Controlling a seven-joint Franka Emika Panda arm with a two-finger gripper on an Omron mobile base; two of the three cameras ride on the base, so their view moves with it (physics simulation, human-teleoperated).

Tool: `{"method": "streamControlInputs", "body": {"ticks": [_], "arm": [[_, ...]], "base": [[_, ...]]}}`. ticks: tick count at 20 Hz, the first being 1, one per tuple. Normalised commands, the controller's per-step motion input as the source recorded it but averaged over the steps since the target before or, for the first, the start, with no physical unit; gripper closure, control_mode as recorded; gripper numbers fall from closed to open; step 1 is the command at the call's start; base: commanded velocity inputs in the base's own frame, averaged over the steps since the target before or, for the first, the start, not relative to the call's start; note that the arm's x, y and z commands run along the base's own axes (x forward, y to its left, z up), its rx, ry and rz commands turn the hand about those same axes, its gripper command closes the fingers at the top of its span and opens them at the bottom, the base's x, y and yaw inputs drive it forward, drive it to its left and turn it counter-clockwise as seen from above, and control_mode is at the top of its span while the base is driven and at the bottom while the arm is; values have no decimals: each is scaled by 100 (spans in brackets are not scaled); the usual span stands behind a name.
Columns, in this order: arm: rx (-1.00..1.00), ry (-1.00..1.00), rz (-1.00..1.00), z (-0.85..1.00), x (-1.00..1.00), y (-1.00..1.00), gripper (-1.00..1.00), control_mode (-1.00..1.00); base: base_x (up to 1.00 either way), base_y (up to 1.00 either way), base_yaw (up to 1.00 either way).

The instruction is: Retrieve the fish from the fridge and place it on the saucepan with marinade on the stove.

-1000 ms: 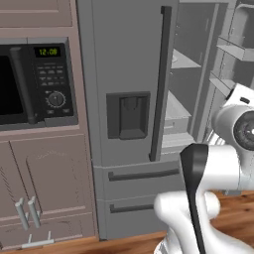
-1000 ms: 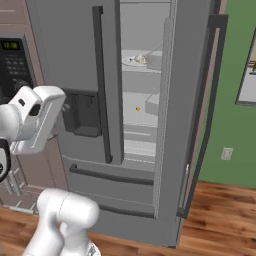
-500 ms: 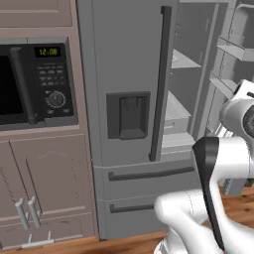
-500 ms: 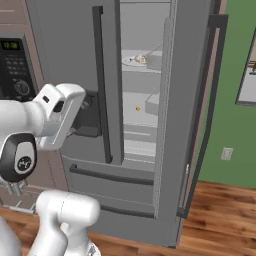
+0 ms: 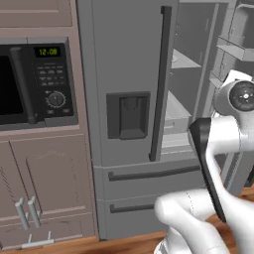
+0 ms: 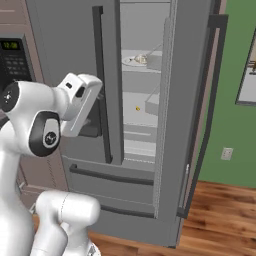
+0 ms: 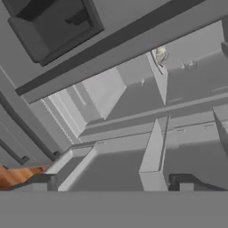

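We are in front of the tall grey fridge (image 6: 150, 75) (door open), gripper (image 7: 116, 183) jaws wide, empty. Next we go up to the small pale fish (image 6: 141, 59) on its shelf.

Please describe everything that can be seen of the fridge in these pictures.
The fridge is tall and grey, with French doors. Its left door is closed and carries a dark dispenser recess and a long dark vertical handle. The right door stands open, showing pale grey shelves; a white plate rests on an upper shelf. Two drawers sit below. It stands on a wooden floor beside the microwave.
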Motion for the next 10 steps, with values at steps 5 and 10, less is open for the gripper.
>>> {"method": "streamControlInputs", "body": {"ticks": [5, 10], "arm": [[-13, -21, 0, -26, 5, 0, -100, -100], [-18, -23, -3, -27, 1, -1, -100, -100]], "base": [[0, 0, 0], [0, 0, 0]]}}
